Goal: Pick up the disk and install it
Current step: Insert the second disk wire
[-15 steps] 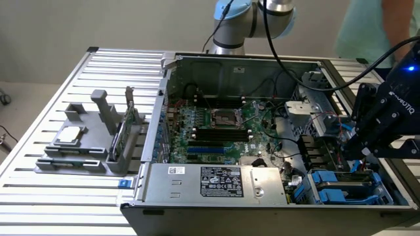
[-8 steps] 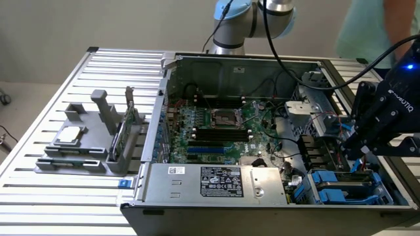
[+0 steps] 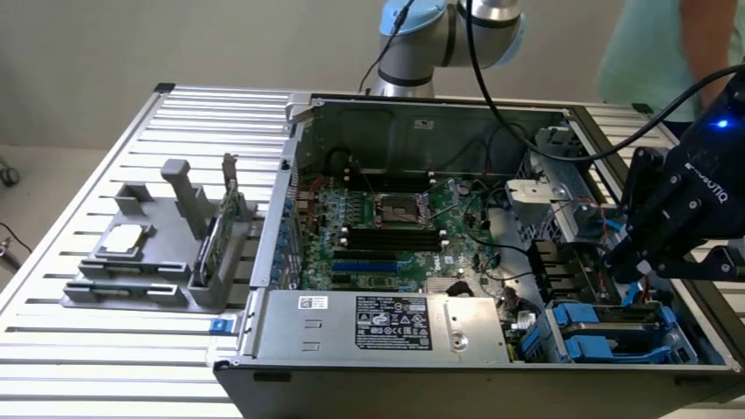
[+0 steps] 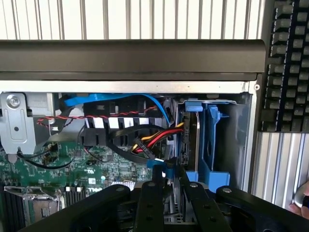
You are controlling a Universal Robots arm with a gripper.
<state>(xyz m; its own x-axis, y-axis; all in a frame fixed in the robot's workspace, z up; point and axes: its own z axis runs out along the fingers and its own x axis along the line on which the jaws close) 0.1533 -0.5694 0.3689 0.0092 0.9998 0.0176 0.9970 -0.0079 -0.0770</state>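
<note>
A black gripper point(image 3: 643, 266) is hovering inside an open computer case point(image 3: 385, 113), jaws partly open, just beside the blue-bracketed disk point(image 4: 200, 140).

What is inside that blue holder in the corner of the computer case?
In the blue holder a grey metal disk stands on edge, with red, yellow and black wires reaching toward it. The black gripper covers its lower part, so its seating cannot be seen.
</note>
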